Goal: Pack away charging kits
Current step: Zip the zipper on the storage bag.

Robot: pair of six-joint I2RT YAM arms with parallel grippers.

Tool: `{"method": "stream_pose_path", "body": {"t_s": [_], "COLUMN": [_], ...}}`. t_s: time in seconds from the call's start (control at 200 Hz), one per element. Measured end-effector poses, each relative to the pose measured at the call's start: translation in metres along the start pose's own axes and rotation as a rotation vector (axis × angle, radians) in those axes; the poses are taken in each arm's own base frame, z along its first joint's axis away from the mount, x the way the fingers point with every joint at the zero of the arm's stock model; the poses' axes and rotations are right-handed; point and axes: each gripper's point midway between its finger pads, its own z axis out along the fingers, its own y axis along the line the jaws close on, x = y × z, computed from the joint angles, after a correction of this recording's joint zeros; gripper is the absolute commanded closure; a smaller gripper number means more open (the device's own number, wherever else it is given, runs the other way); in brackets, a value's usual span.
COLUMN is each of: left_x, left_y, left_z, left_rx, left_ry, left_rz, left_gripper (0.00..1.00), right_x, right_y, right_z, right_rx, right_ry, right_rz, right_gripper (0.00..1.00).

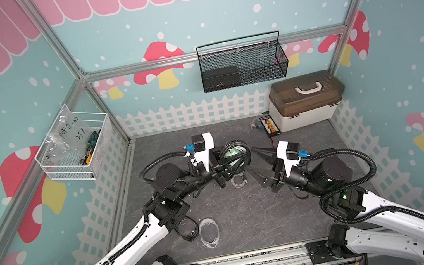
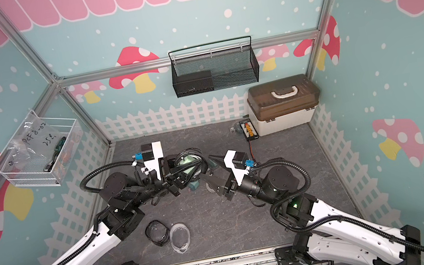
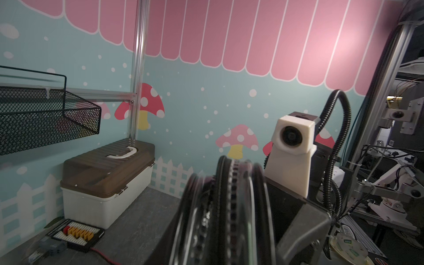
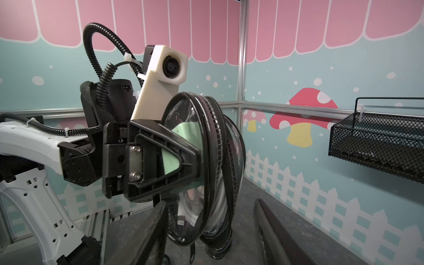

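Note:
My left gripper (image 1: 229, 162) is shut on a black-rimmed pouch (image 1: 233, 153), held edge-up above the table's middle. Through its clear window show a green charger (image 4: 183, 135) and a white cable end (image 4: 181, 222). The zip rim (image 3: 231, 202) fills the left wrist view between the jaws. Just right of the pouch, my right gripper (image 1: 258, 165) is open, its fingers either side of the pouch's lower edge (image 4: 210, 206) and not touching it. Below the pouch lie a teal charger (image 2: 193, 185) and a white cable (image 1: 238, 180). A second black-rimmed pouch (image 1: 188, 229) and a clear pouch (image 1: 209, 232) lie near the front.
A beige box with a brown lid (image 1: 305, 102) stands at the back right, beside a black board with orange connectors (image 1: 270, 126). A black mesh basket (image 1: 242, 63) hangs on the back wall. A white wire basket (image 1: 75, 147) hangs on the left wall.

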Motion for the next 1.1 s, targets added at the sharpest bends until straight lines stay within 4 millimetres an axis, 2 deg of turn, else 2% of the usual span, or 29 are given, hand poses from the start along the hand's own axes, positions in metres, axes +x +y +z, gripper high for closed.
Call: {"method": "stream_pose_path", "body": {"t_s": [0.365, 0.59, 0.946, 1.101], "left_x": [-0.019, -0.012, -0.009, -0.008], "left_y": [0.016, 0.024, 0.029, 0.031], "left_z": [0.003, 0.007, 0.008, 0.01], "left_rx": [-0.11, -0.14, -0.159, -0.163], "left_ry": [-0.019, 0.003, 0.009, 0.008], "left_rz": [0.011, 0.003, 0.002, 0.002], "left_gripper": [1.0, 1.0, 1.0, 1.0], "right_x": [0.032, 0.057, 0.047, 0.051], "right_y": [-0.008, -0.009, -0.016, -0.02], "right_z": [0.009, 0.022, 0.03, 0.033], "right_rx": [0.042, 0.039, 0.076, 0.095], "right_ry": [0.096, 0.164, 0.148, 0.16], "right_rz": [-0.053, -0.051, -0.047, -0.039], "right_gripper": [0.55, 0.6, 0.79, 0.83]}}
